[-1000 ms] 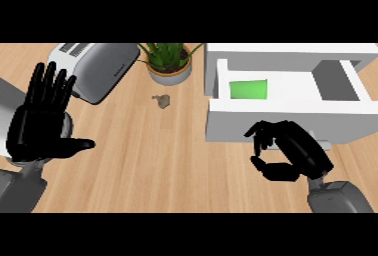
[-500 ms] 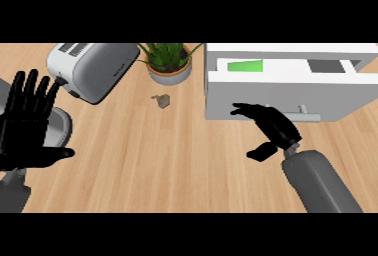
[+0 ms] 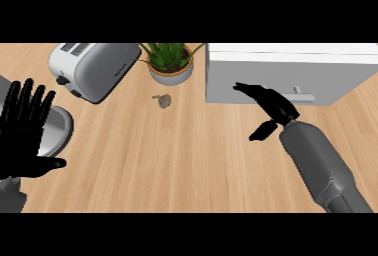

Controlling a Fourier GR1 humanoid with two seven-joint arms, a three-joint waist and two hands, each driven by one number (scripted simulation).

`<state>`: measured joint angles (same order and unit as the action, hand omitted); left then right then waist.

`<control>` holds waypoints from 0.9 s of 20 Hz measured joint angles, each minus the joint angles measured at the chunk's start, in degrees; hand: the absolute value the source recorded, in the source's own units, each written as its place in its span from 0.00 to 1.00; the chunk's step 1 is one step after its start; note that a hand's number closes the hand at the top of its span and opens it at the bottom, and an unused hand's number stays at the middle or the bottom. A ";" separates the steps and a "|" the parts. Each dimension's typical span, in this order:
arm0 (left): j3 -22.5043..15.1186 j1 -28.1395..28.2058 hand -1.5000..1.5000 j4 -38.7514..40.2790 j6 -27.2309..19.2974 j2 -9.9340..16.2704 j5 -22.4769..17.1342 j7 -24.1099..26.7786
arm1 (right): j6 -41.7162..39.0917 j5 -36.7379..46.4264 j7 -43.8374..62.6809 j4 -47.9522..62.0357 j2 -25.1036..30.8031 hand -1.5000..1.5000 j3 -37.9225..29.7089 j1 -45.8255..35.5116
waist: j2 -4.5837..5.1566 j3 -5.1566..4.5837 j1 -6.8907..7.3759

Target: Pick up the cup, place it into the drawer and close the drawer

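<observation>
The white drawer unit (image 3: 295,70) stands at the back right of the wooden counter, and its drawer front (image 3: 325,85) sits flush with the small grey handle (image 3: 301,96) showing. No cup is in sight; the inside of the drawer is hidden. My right hand (image 3: 272,104) is open, its straight fingers against the drawer front just left of the handle, the thumb hanging below. My left hand (image 3: 26,131) rests open at the left edge, fingers up.
A silver toaster (image 3: 92,67) lies at the back left, with a potted plant (image 3: 171,62) beside it. A small grey object (image 3: 163,100) sits on the counter in front of the pot. A grey round dish (image 3: 59,131) lies partly under my left hand.
The drawer, open a second ago with a green thing inside, has slid shut. My right hand moved forward with it and its fingers straightened. The left hand stayed at the left edge.
</observation>
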<state>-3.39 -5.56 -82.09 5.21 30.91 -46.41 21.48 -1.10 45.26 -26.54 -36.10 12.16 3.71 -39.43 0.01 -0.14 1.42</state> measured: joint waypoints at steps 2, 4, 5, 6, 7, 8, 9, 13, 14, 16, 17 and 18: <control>0.43 0.34 0.00 -0.69 0.43 -0.17 -0.23 -0.44 | -0.10 -0.54 -2.79 4.05 0.76 0.00 -1.47 -2.70 | -0.32 -0.15 0.22; 0.76 0.55 0.00 -0.34 1.36 -0.17 0.03 -0.36 | -0.66 -0.81 -4.84 7.67 1.46 0.00 -2.51 -5.19 | -0.38 -0.20 0.44; 0.70 0.73 0.00 -0.53 1.54 -0.24 0.16 -0.46 | -1.25 -0.84 -5.81 9.23 2.10 0.00 -2.89 -6.38 | -0.39 -0.22 0.69; 1.04 0.28 0.00 -0.14 2.06 -0.11 -0.13 -0.66 | -1.95 -0.77 -6.75 10.67 2.75 0.00 -3.12 -7.59 | -0.34 -0.24 0.89; 0.90 0.09 0.00 -0.09 2.19 -0.44 0.05 -0.54 | -2.14 -0.78 -7.34 12.01 3.16 0.00 -3.50 -8.64 | -0.31 -0.27 1.08; 0.78 0.17 0.00 0.26 2.41 -0.79 0.29 -0.30 | -2.60 -0.92 -8.33 13.23 3.63 0.00 -3.88 -9.49 | -0.24 -0.24 1.28; 0.80 0.30 0.00 0.13 2.63 -0.86 0.33 -0.24 | -2.93 -1.17 -8.93 14.41 3.98 0.00 -4.37 -10.25 | -0.21 -0.23 1.56; 0.48 -0.06 0.00 -0.16 2.51 -1.19 1.08 -0.52 | -4.36 -1.18 -10.91 17.97 4.83 0.00 -4.99 -12.14 | -0.22 -0.28 2.13; 0.42 -0.42 0.00 -0.28 2.31 -1.20 1.29 -0.73 | -4.62 -1.08 -11.71 18.59 5.08 0.00 -5.02 -12.43 | -0.17 -0.29 2.24; 0.08 -0.71 0.00 -0.32 2.12 -1.61 1.80 -0.69 | -5.21 -0.89 -12.60 19.71 5.44 0.00 -5.06 -12.97 | -0.16 -0.33 2.43; -0.08 -1.08 0.00 -0.09 2.02 -1.91 2.07 -0.56 | -5.27 -0.93 -12.73 20.17 5.43 0.00 -5.23 -13.23 | -0.13 -0.38 2.42; -0.16 -1.28 0.00 -0.14 1.78 -1.93 2.20 -0.89 | -5.57 -0.93 -12.81 20.68 5.47 0.00 -5.33 -13.54 | -0.15 -0.36 2.42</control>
<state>-3.55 -6.84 -82.23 6.99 28.98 -44.22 20.60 -6.67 44.34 -39.35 -15.41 17.63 -1.62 -52.97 -0.14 -0.50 3.84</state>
